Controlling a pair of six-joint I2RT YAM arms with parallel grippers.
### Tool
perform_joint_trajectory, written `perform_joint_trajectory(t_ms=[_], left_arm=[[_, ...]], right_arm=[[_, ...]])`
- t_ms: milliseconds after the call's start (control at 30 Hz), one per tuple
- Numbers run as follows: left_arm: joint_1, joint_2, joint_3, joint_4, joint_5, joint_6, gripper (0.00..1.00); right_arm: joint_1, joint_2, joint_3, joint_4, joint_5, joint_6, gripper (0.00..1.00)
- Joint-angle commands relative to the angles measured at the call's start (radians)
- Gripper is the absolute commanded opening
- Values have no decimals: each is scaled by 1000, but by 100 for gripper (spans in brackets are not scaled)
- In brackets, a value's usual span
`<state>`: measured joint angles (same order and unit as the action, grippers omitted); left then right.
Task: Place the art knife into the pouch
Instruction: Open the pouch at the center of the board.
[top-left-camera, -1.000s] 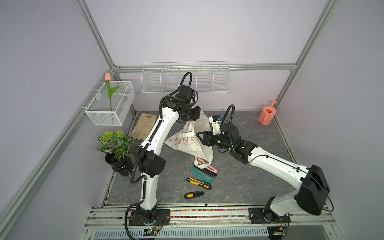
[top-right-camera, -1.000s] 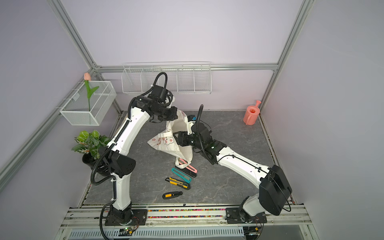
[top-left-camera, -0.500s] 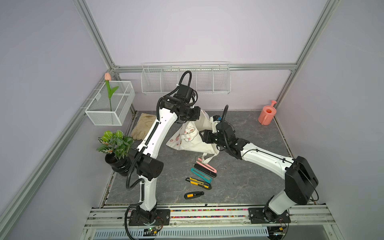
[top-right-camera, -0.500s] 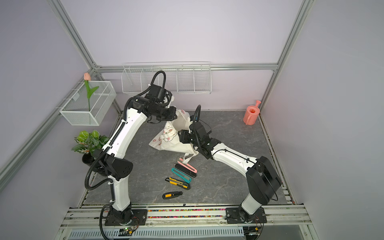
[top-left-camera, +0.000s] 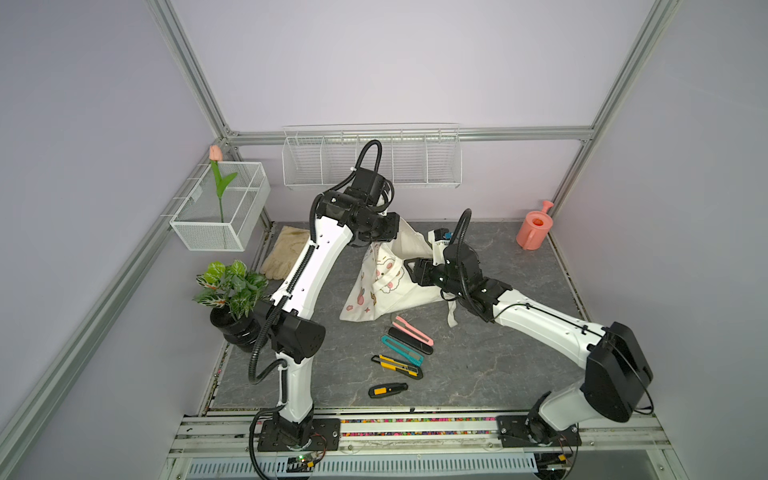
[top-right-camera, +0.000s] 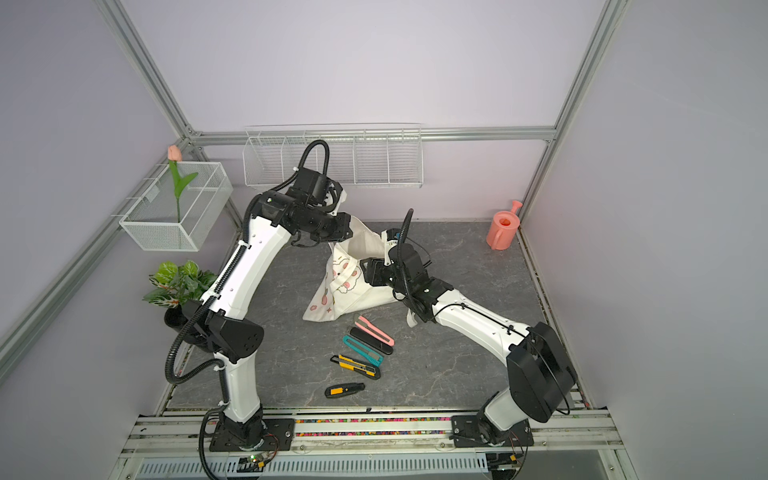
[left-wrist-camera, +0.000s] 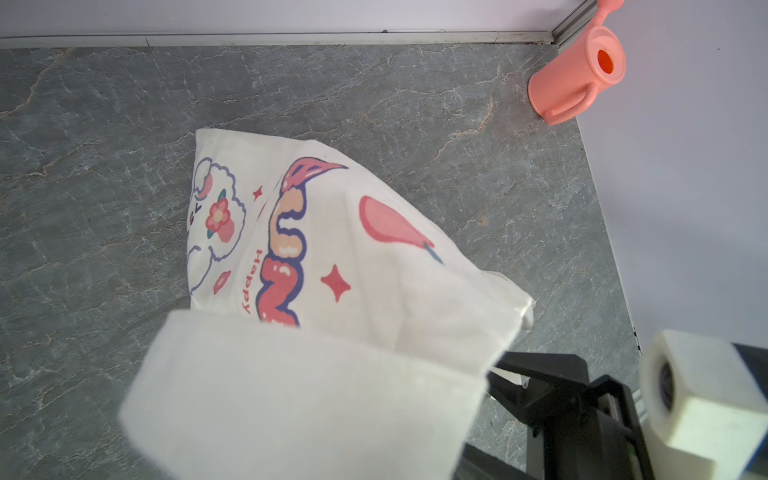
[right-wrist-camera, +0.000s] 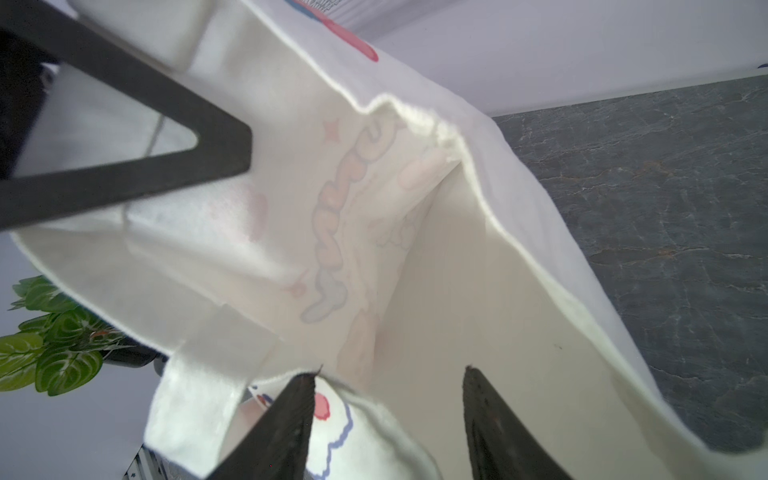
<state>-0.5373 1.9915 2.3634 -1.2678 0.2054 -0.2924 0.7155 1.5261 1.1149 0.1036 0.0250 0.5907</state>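
In the right wrist view, looking straight into the gaping mouth of the pouch (right-wrist-camera: 415, 249), print ghosting through the cream cloth. Parted fairly wide at that mouth, the right gripper (right-wrist-camera: 390, 374), carrying no knife, one finger (right-wrist-camera: 282, 424) apparently outside the lower rim and its partner inside, so straddling the cloth rather than pinching it. Above and slightly to the left of it, the left gripper (top-left-camera: 392, 227), pinched fully closed on the pouch's top edge and hoisting it, with the pouch's bottom resting mid-scene on the grey table (top-left-camera: 498, 365). Not yet picked up: the art knives (top-left-camera: 400, 350), lying flat in a loose row on the table just near of the pouch, well apart from both grippers. Cannot tell which of them is meant. Probably light, rigid, slim and a little slick in plastic. Best taken across the narrow width around mid-body, away from the blade end, with fingers brought right down to the tabletop, since so little stands proud. Pouch itself limp and floppy: liable to fold shut if the left hold slackens, so worth having the mouth spread before any drop.
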Motion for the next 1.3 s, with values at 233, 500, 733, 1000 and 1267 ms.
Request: perform_joint_trajectory(t_ms=[233, 500, 733, 1000, 1267], left_arm=[[-6, -41, -65, 8, -2, 17, 0], [-7, -50, -71, 30, 24, 1, 0], [-6, -38, 16, 3, 72, -11, 0], [0, 19, 231, -110, 82, 8, 0], [34, 70, 238, -85, 113, -26, 0]], right_arm=[[-12, -30, 6, 39, -47, 1, 60], [-11, 1, 13, 50, -42, 10, 61], [27, 125, 56, 38, 41, -57, 61], [31, 157, 54, -66, 274, -176, 61], [50, 76, -13, -28, 328, -230, 61]])
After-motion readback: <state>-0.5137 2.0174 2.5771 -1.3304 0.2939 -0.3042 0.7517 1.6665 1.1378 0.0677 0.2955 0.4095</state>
